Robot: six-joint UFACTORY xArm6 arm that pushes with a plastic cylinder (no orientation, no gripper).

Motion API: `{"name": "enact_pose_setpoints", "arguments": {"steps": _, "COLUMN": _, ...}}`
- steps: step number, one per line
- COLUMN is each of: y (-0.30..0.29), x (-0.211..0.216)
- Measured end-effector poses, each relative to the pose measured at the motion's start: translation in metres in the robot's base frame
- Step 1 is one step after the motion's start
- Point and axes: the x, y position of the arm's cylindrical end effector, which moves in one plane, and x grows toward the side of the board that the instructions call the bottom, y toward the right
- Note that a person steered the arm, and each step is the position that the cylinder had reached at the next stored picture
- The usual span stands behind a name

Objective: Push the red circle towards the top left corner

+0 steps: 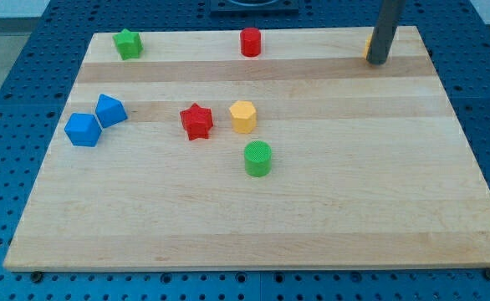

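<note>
The red circle [251,42] stands near the board's top edge, a little left of the middle. My tip [378,61] rests on the board near the top right corner, far to the right of the red circle. A yellow block [368,46] shows only as a sliver at the rod's left side; the rod hides most of it. A green star [128,43] sits near the top left corner.
A red star [196,121] and a yellow hexagon [243,116] sit side by side mid-board, with a green circle [258,158] below them. Two blue blocks [83,130] [110,110] touch at the left edge of the wooden board [312,209].
</note>
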Motion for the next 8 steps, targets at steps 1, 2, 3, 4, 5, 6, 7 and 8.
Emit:
{"name": "enact_pose_setpoints", "arguments": {"steps": 1, "y": 0.003, "x": -0.008}}
{"name": "enact_pose_setpoints", "arguments": {"steps": 2, "y": 0.003, "x": -0.014}}
{"name": "enact_pose_setpoints", "arguments": {"steps": 3, "y": 0.003, "x": -0.014}}
{"name": "enact_pose_setpoints", "arguments": {"steps": 4, "y": -0.001, "x": 0.011}}
{"name": "enact_pose_setpoints", "arguments": {"steps": 5, "y": -0.014, "x": 0.052}}
{"name": "enact_pose_setpoints", "arguments": {"steps": 6, "y": -0.041, "x": 0.104}}
{"name": "enact_pose_setpoints", "arguments": {"steps": 7, "y": -0.067, "x": 0.159}}
{"name": "enact_pose_setpoints", "arguments": {"steps": 8, "y": -0.093, "x": 0.206}}
